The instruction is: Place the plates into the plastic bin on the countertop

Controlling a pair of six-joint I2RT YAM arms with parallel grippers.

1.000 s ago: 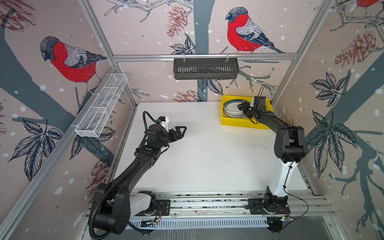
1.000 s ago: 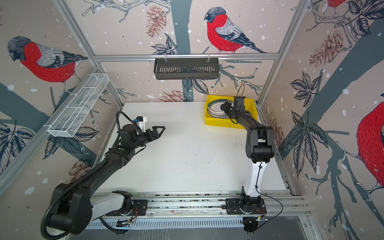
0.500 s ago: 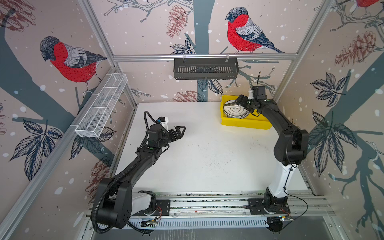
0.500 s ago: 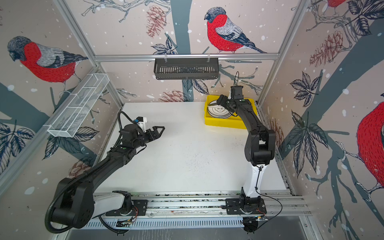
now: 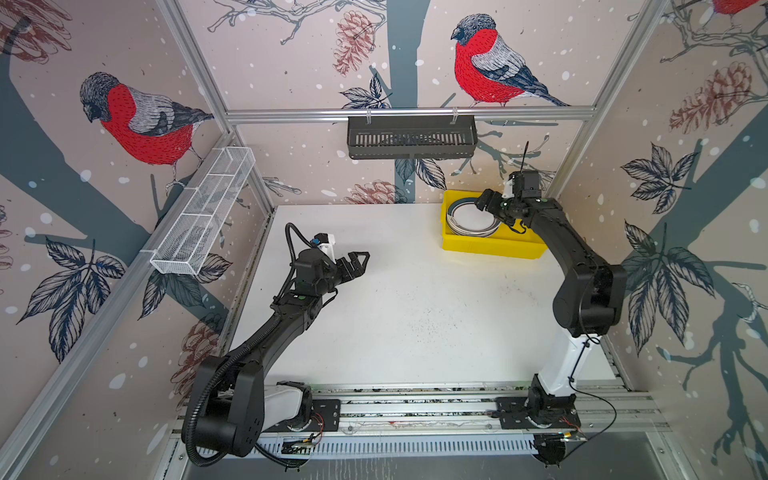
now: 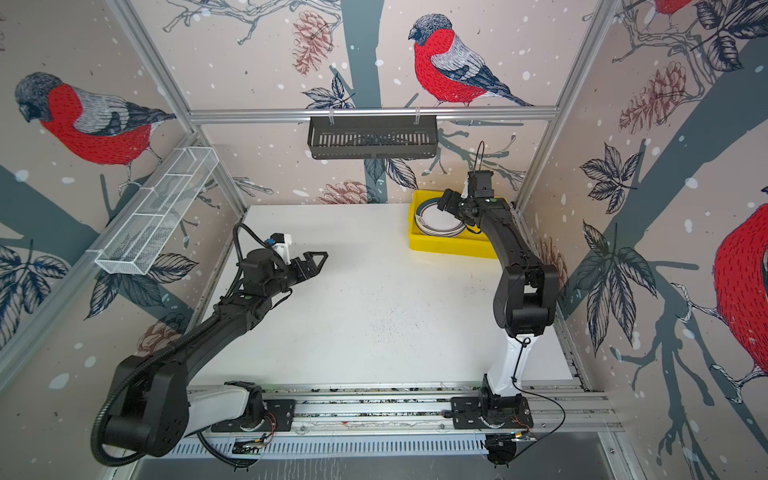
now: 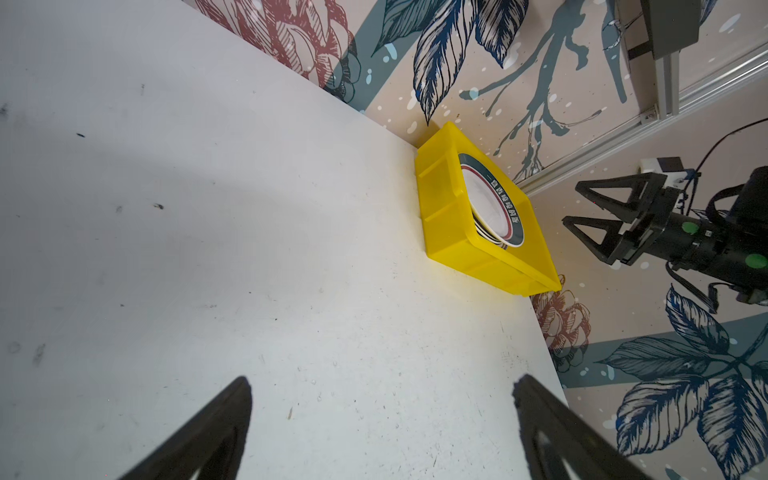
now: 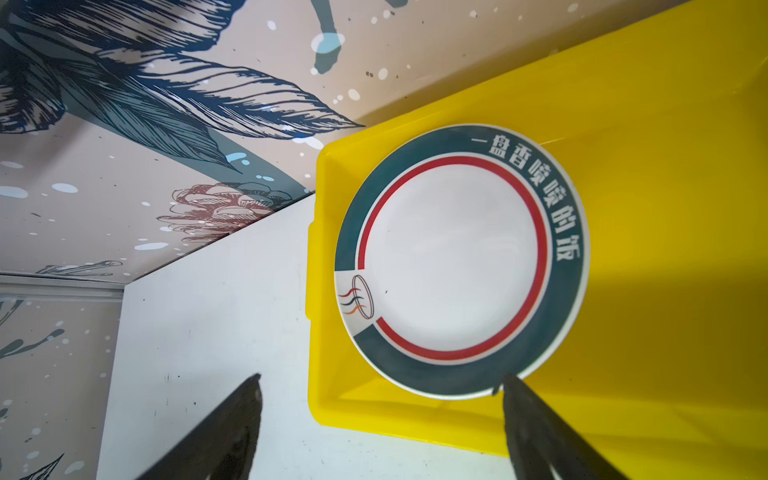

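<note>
Plates (image 8: pixel 457 266) lie uncovered since right fingers (image 8: pixel 224 428) rose.

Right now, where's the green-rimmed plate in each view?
Top view: green-rimmed plate in the yellow bin, back right corner of the countertop.
Top view: plate in the same spot, in the bin's left half.
Left wrist: plate mid-picture, seen at a slant in the bin.
Right wrist: plate fills the middle, face-on.
Shared landmark: the yellow bin.
</note>
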